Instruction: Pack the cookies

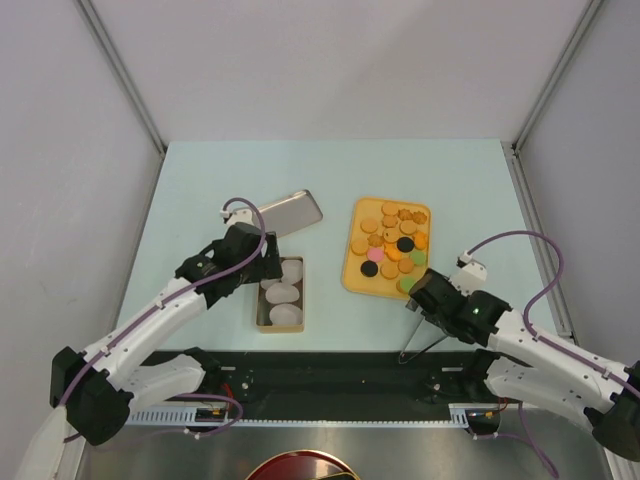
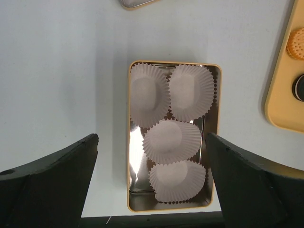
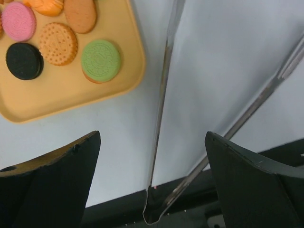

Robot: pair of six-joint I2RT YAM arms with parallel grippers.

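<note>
So the right pincer is spread wide, straddling the tongs, probably to grab them; cookies sit on the tray just up-left of it. The left pincer, also spread, hovers over the cup-lined tin.

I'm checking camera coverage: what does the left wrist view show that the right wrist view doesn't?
Only left wrist: a tin holding four empty white paper cups. Only right wrist: metal tongs framed by the open right claw, and a green cookie. Both: the orange tray with cookies, on the pale table.
</note>
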